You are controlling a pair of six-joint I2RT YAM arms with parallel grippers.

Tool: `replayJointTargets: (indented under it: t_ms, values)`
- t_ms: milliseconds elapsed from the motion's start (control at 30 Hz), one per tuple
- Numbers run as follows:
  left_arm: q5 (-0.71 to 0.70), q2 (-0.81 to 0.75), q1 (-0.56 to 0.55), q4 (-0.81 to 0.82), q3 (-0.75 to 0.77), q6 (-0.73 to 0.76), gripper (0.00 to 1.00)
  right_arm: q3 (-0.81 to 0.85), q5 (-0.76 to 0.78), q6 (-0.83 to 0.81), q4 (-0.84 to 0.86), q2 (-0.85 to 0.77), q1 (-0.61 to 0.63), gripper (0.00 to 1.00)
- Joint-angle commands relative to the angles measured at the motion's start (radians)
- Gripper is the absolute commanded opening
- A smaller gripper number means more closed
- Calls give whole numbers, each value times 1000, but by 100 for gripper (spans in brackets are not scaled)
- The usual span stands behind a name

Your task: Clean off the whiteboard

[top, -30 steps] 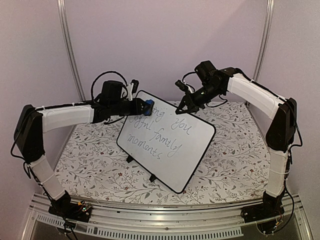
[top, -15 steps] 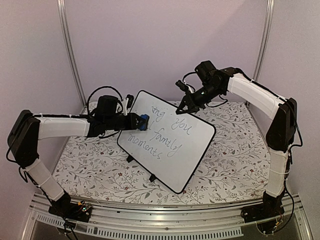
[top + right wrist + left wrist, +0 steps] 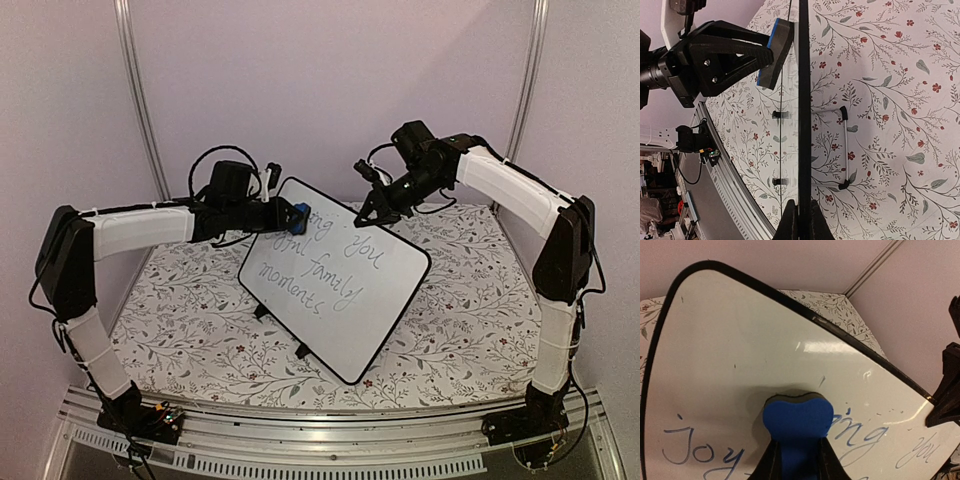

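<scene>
Propped on the surface [image 3: 180,330], the whiteboard [image 3: 335,285] has only its top-left corner wiped and most writing [image 3: 312,272] left, with the left claw [image 3: 291,213] clenched on the eraser [image 3: 797,422] there and the right claw [image 3: 364,211] pinching its top edge.

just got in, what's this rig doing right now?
The left gripper holds a blue eraser pressed against the upper left of the whiteboard, while the right gripper pinches the board's top edge to steady it. That corner looks clean; most of the handwriting is not yet erased.
</scene>
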Motion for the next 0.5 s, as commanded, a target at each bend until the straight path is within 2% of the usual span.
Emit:
replayJointTargets:
  t_ms: [0,133,333,467]
  values:
    - [-19,37,-20,-71,5,5,0,0,-22,-103,7,-32,39,0]
    - [-24,2,-32,-75,-37,8,0,0,-25,-102,7,-29,39,0]
    - [-20,-80,-42,-18,-196,-8,0,-1,-21,-97,8,-30,39,0]
    - [-39,-84,-41,-16,-191,23,0,-1,-16,-89,7,-26,40,0]
